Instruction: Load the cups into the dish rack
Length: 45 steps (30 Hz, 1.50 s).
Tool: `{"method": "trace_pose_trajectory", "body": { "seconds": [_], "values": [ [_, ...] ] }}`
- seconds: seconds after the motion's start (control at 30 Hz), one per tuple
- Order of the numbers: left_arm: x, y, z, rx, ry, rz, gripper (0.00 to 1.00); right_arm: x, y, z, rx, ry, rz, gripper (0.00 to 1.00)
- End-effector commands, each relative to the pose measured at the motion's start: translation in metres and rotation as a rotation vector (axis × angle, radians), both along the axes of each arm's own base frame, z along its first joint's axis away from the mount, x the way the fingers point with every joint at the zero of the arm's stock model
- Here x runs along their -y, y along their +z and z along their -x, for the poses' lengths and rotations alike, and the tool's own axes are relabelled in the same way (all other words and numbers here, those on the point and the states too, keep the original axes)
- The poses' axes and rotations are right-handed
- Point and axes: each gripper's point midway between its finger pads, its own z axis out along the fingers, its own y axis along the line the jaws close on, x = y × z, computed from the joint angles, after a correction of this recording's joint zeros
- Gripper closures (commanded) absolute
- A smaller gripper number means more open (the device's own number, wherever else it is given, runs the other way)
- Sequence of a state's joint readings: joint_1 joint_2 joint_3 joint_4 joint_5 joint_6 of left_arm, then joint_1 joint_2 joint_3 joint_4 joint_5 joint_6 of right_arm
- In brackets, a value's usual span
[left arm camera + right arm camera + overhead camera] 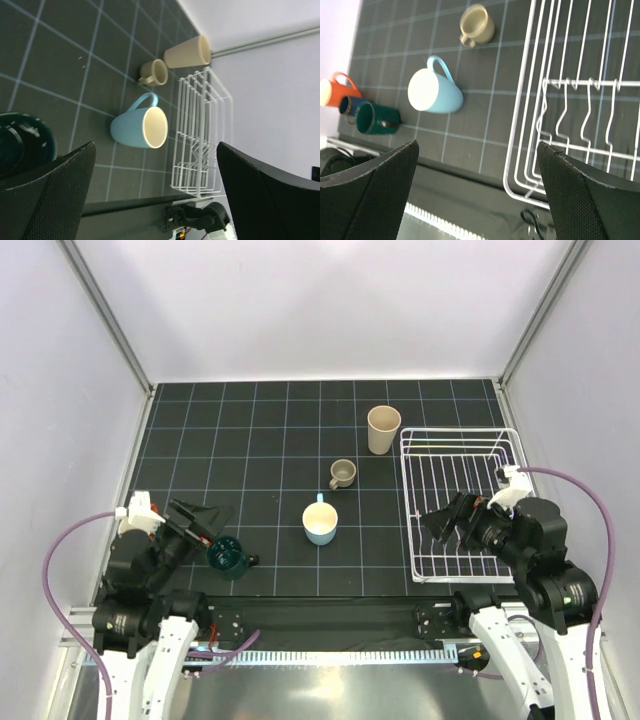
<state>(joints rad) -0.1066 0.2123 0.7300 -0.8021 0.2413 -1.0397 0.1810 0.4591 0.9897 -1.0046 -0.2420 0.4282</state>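
Observation:
The white wire dish rack stands at the right and holds no cups. The beige tumbler, taupe mug and light blue mug stand mid-table. The dark teal mug sits just right of my left gripper, which is open and empty. My right gripper is open and empty over the rack's near left part. The right wrist view shows the orange cup and navy cup beside the teal mug. In the top view these two are hidden under the left arm.
The left wrist view shows the teal mug, blue mug, taupe mug, tumbler and rack. White walls enclose the black gridded table. A metal rail runs along the near edge.

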Motion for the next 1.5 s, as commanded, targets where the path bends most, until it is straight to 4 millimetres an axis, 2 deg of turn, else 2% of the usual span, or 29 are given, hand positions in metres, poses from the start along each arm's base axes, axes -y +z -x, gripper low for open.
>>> {"method": "trace_pose_trajectory", "body": {
  "seconds": [0.0,0.1,0.17,0.2,0.43,0.63,0.77,0.8,0.9,1.0,1.03,1.07,1.17,1.47],
  "values": [
    [-0.011,-0.005,0.005,-0.074,0.013,-0.112,0.00,0.000,-0.001,0.006,-0.038,0.021,0.018,0.00],
    [-0.019,-0.005,0.006,-0.109,0.056,-0.141,0.00,-0.006,-0.002,0.007,-0.032,0.058,0.009,0.00],
    [-0.033,-0.004,0.006,-0.136,0.135,-0.166,0.00,-0.012,-0.005,0.009,-0.045,0.095,-0.009,0.00],
    [-0.040,-0.011,0.009,-0.181,0.169,-0.183,0.00,-0.015,-0.006,0.009,-0.053,0.111,-0.016,0.00],
    [-0.077,-0.039,0.000,-0.436,0.270,-0.412,0.00,-0.029,0.005,0.013,-0.040,0.195,-0.063,0.00],
    [-0.123,-0.026,-0.019,-0.496,0.442,-0.626,0.00,-0.035,-0.001,0.017,-0.080,0.251,-0.058,0.00],
    [-0.132,-0.025,-0.041,-0.532,0.450,-0.717,0.05,-0.042,0.006,0.021,-0.041,0.308,-0.075,0.00],
    [-0.136,-0.030,-0.048,-0.562,0.445,-0.755,0.05,-0.044,0.010,0.023,-0.031,0.324,-0.084,0.00],
    [-0.146,-0.032,-0.058,-0.596,0.457,-0.789,0.06,-0.046,0.016,0.024,-0.028,0.348,-0.086,0.00],
    [-0.158,-0.039,-0.067,-0.604,0.485,-0.818,0.10,-0.045,0.020,0.023,-0.030,0.345,-0.075,0.00],
    [-0.160,-0.046,-0.068,-0.619,0.476,-0.831,0.17,-0.046,0.022,0.024,-0.029,0.349,-0.080,0.00],
    [-0.173,-0.048,-0.066,-0.646,0.521,-0.820,0.19,-0.047,0.024,0.024,-0.026,0.354,-0.081,0.00],
    [-0.185,-0.064,-0.071,-0.690,0.527,-0.823,0.25,-0.049,0.029,0.025,-0.012,0.370,-0.091,0.00],
    [-0.199,-0.092,-0.080,-0.781,0.520,-0.871,0.41,-0.052,0.027,0.020,-0.036,0.374,-0.096,0.00]
  ]
}}
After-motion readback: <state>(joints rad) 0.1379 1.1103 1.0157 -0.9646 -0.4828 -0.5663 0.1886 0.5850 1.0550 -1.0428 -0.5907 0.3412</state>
